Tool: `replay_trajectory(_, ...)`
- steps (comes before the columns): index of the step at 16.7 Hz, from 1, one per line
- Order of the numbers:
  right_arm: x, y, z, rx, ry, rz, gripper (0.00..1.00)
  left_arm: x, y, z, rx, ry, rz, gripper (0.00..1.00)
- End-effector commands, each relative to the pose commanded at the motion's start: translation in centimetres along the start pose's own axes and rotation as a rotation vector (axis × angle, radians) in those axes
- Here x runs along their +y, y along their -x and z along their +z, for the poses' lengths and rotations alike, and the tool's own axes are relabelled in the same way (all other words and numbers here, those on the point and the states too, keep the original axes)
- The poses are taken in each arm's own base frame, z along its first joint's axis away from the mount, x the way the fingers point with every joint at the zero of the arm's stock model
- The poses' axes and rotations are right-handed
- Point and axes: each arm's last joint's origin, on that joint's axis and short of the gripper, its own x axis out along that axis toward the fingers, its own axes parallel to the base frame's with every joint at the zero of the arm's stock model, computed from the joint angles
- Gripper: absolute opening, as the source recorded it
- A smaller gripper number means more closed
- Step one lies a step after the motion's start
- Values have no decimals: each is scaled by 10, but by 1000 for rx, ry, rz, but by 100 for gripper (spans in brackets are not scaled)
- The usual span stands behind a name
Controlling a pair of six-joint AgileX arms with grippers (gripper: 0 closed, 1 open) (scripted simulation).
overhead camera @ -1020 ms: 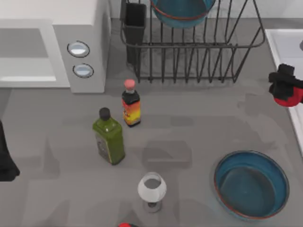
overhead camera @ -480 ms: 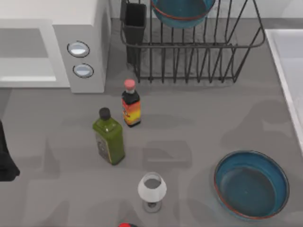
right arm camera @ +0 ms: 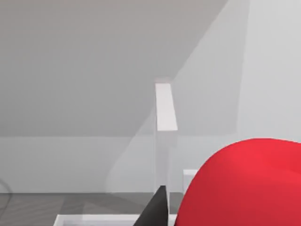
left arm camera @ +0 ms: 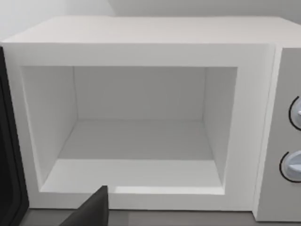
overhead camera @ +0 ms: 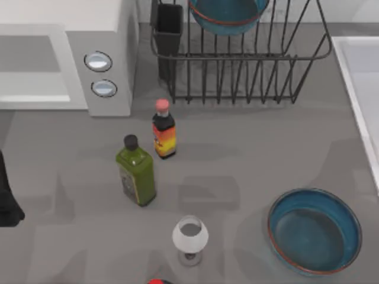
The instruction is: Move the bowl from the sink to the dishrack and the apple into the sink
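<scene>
Top: teal bowl (overhead camera: 228,15) is sitting in dishrack (overhead camera: 249,71), look-alike on worktop (overhead camera: 249,154). L wrist: left end effector (left arm camera: 89,214) is idling before microwave (left arm camera: 141,117), grip unclear. R wrist: apple (right arm camera: 244,183) is pressing against right end effector (right arm camera: 157,209), prob. grasped, over sink (right arm camera: 108,219) for drop.

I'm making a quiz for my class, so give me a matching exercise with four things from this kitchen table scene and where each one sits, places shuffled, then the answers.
Things:
1. bowl
2. second bowl
3. sauce bottle
4. apple

Places:
A. on the table, toward the top view's lower right
B. close in front of the right wrist camera, beside a dark finger
C. in the dishrack
D. standing between the dishrack and the green bottle

Pairs: 1-C, 2-A, 3-D, 4-B
</scene>
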Motion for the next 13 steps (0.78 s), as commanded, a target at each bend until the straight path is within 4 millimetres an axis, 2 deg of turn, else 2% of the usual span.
replay_trajectory(5, 0, -2, -1, 3, -4, 2, 0, 0, 0, 0, 0, 0, 0, 100)
replay_trajectory(7, -2, -4, -8, 5, -4, 1, 0, 0, 0, 0, 0, 0, 0, 100)
replay_trajectory(9, -5, -9, -24, 10, -6, 2, 0, 0, 0, 0, 0, 0, 0, 100)
replay_trajectory(13, -9, -15, -74, 7, -5, 5, 0, 0, 0, 0, 0, 0, 0, 100)
